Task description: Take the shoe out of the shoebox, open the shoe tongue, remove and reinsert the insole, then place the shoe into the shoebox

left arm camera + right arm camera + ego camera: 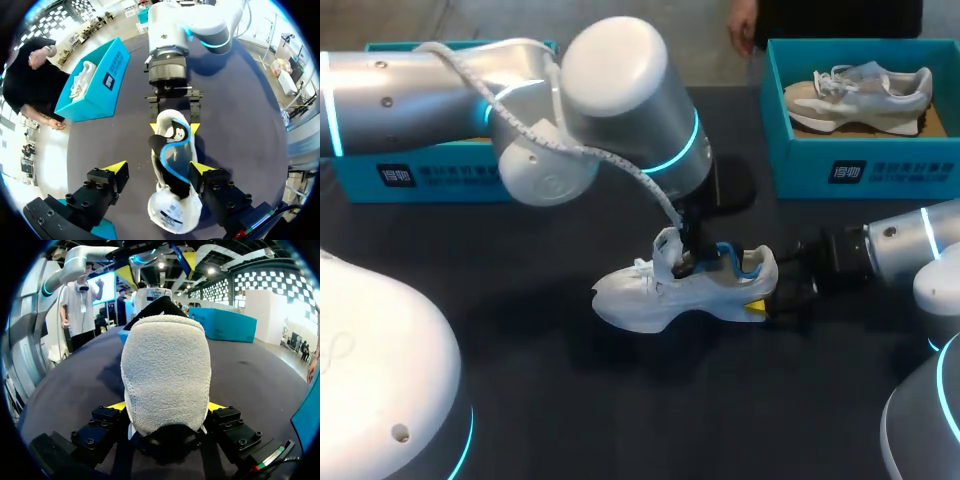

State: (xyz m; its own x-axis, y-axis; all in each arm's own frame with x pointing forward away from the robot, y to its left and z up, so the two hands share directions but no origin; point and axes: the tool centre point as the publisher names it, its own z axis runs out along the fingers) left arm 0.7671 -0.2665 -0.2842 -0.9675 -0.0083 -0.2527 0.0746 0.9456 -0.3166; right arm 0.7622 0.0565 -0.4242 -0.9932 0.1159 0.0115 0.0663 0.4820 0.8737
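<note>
A white shoe point(670, 295) with a blue-edged insole lies on the dark table, toe to the left. Its tongue point(667, 250) stands pulled up. My right gripper point(760, 300) is shut on the heel from the right; in the right wrist view the heel point(165, 370) fills the gap between both fingers. My left gripper point(692, 255) hangs over the shoe's mouth. In the left wrist view the gripper point(159, 167) straddles the shoe point(172, 165), open, with one finger point(112, 175) clear of its side. The dark inside of the shoe point(175, 162) shows.
A teal shoebox point(775, 120) holding a grey-white shoe point(860, 95) stands at the back right. Another teal box point(420, 175) sits at the back left, mostly behind my left arm. Bare dark tabletop point(650, 420) lies in front of the shoe.
</note>
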